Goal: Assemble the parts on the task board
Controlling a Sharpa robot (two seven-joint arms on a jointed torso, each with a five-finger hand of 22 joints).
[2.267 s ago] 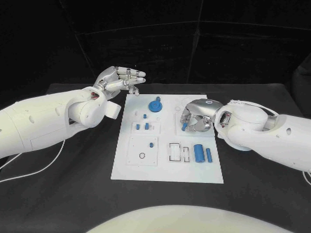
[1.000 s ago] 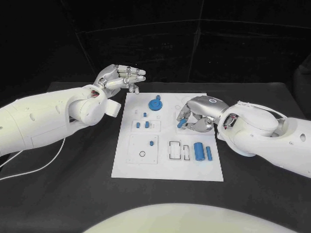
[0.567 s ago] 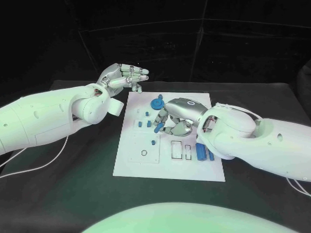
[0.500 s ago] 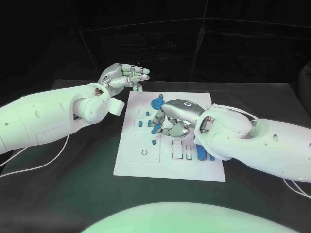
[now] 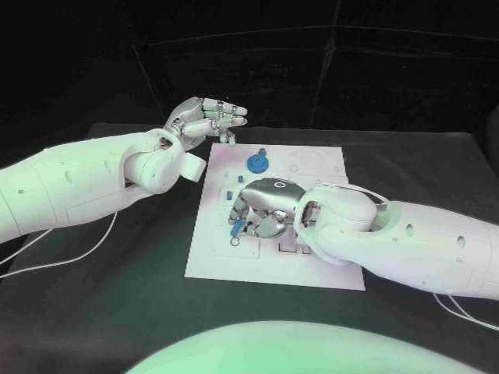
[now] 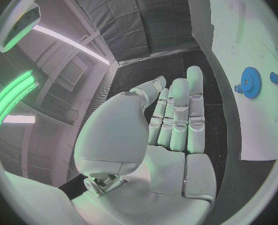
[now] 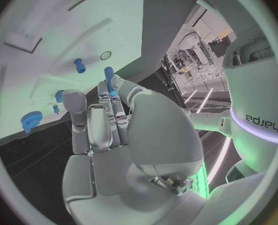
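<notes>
Right hand (image 5: 263, 209) sits over the middle of the white board (image 5: 317, 271), centre of the head frame. I see its fingers (image 7: 105, 116) pinching a small blue peg (image 7: 109, 77) at the tips; in the head view the peg (image 5: 238, 227) pokes out at the hand's left side, just above the board's left half. Whether the peg touches the board, I cannot tell.

Left hand (image 5: 206, 119) hangs at upper left of the head frame, beyond the board's far left corner, above the black worktop (image 5: 452, 187). Its fingers (image 6: 176, 112) lie straight and side by side, thumb apart, holding nothing.

Blue gear (image 5: 256, 162) stands on the far part of the board, upper centre of the frame, between the two hands and apart from both. The left wrist view also catches the gear (image 6: 251, 82) with a smaller blue knob (image 6: 274, 77) just beside it.

Another short blue peg (image 7: 80, 65) and a small ring (image 7: 106, 55) sit on the board ahead of the right hand.
</notes>
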